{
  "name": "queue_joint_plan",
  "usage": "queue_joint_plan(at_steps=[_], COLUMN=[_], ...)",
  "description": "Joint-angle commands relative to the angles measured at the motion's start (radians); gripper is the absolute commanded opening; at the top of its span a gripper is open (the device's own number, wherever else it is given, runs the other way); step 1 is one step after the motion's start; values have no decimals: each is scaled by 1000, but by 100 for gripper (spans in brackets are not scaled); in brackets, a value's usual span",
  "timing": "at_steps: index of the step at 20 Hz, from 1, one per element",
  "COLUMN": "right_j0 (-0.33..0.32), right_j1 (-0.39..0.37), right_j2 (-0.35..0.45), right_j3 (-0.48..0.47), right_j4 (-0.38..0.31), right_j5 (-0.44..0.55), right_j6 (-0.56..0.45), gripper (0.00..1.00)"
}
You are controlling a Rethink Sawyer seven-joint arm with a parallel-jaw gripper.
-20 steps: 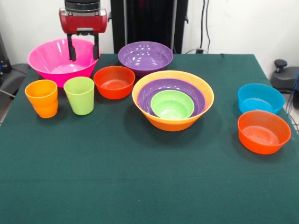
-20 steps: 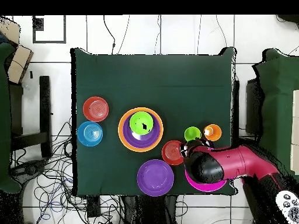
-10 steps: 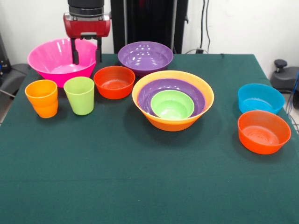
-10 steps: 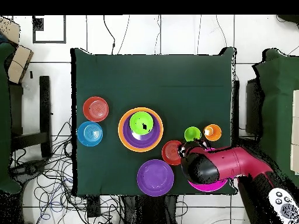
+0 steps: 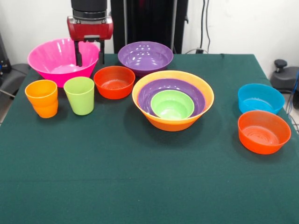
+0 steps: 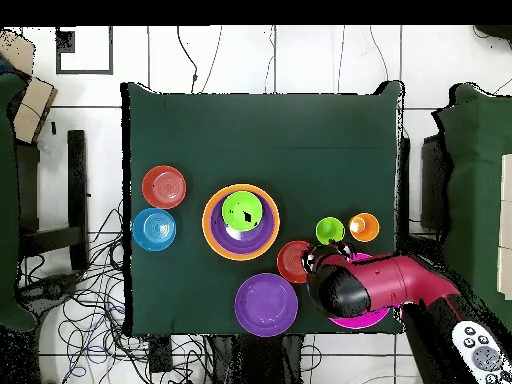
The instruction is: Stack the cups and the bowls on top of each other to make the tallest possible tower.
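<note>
a: what has changed on the bench (image 5: pixel 140 186)?

b: only the arm. the tool (image 5: pixel 89 50) has slid a little to the right and dropped slightly over the last second. it now hangs at the right rim of the large pink bowl (image 5: pixel 53 58), far left, with its two fingers apart and nothing between them. none of the bowls or cups has moved.

a: and the tower (image 5: pixel 173 100)?

b: it sits at mid-bench, same as before: the large yellow-orange bowl (image 5: pixel 202 100) outermost, a purple bowl (image 5: pixel 149 92) nested in it, the small lime green bowl (image 5: pixel 172 104) inside that. three pieces, so the build is at an early stage.

a: what is loose?

b: going down in size: the pink bowl, the second purple bowl (image 5: pixel 145 56) at the far middle, the blue bowl (image 5: pixel 260 97) and a red-orange bowl (image 5: pixel 264 131) at the right, another red-orange bowl (image 5: pixel 114 81) just right of the tool, then the lime green cup (image 5: pixel 79 95) and the orange cup (image 5: pixel 42 98) at the near left.

a: so what does the shift mean?

b: my guess is it's lining up on the pink bowl's rim or the red-orange bowl beside it. i can't tell which. the overhead view shows the arm (image 6: pixel 380 285) covering much of the pink bowl.
</note>
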Motion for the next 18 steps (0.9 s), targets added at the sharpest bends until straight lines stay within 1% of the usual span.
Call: queue_joint_plan(at_steps=[1, 3, 8, 10, 13, 18], right_j0=[52, 41, 7, -8, -16, -17], right_j1=[82, 99, 84, 91, 109, 109], right_j2=[-77, -65, -24, -10, -11, -18], right_j3=[-81, -90, -69, -65, -63, -59], right_j4=[-100, -91, -61, -59, -76, -81], right_j5=[-66, -52, -13, -6, -27, -43], right_j6=[57, 19, -59, -82, -81, -61], gripper=[100, 100, 100, 100, 100, 100])
